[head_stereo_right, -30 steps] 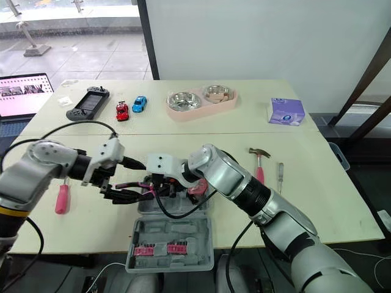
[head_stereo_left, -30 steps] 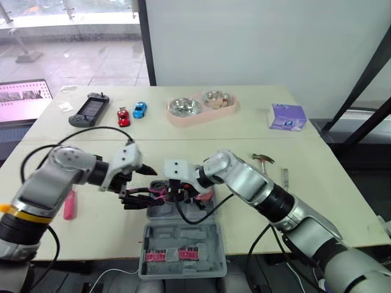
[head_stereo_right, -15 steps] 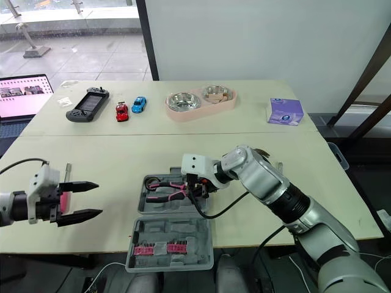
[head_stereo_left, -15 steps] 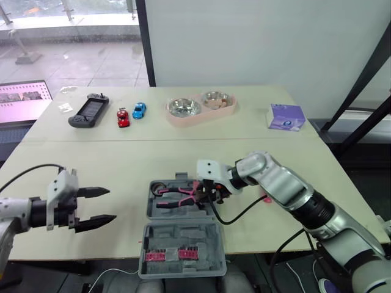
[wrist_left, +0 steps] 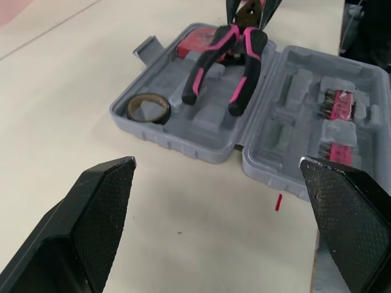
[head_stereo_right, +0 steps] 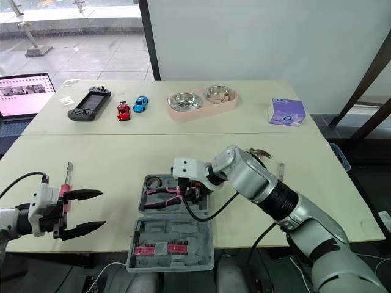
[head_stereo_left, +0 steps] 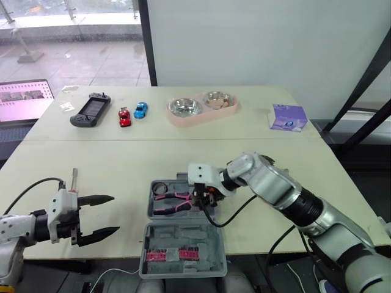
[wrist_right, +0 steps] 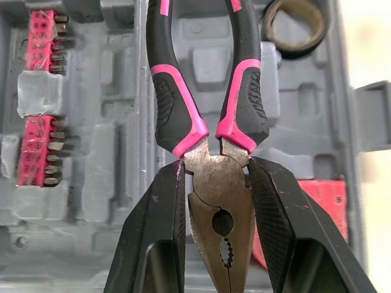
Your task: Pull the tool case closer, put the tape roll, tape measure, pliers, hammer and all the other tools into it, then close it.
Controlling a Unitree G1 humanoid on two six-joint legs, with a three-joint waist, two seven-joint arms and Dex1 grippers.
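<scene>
The grey tool case (head_stereo_left: 156, 210) lies open at the table's front edge, lid (head_stereo_left: 183, 249) toward me. In its tray are a tape roll (head_stereo_left: 160, 187) and a red tape measure (wrist_right: 324, 201). My right gripper (head_stereo_left: 204, 196) is shut on the head of the pink-and-black pliers (head_stereo_left: 174, 196), whose handles reach down onto the tray. My left gripper (head_stereo_left: 115, 213) is open and holds nothing, well to the left of the case. A pink-handled screwdriver (head_stereo_right: 67, 180) lies just behind it. The hammer (head_stereo_right: 259, 152) and a second screwdriver (head_stereo_right: 281, 171) lie behind my right arm.
Pink bit strips (head_stereo_left: 171, 254) sit in the case lid. Along the far side of the table stand a game controller (head_stereo_left: 90, 110), a red toy car (head_stereo_left: 124, 117), a blue toy car (head_stereo_left: 140, 110), a pink double bowl (head_stereo_left: 201, 108) and a purple box (head_stereo_left: 288, 117). A laptop (head_stereo_left: 21, 101) is at far left.
My left gripper drew back to the left, open. My right gripper kept the pliers and has shifted them slightly right over the tray.
</scene>
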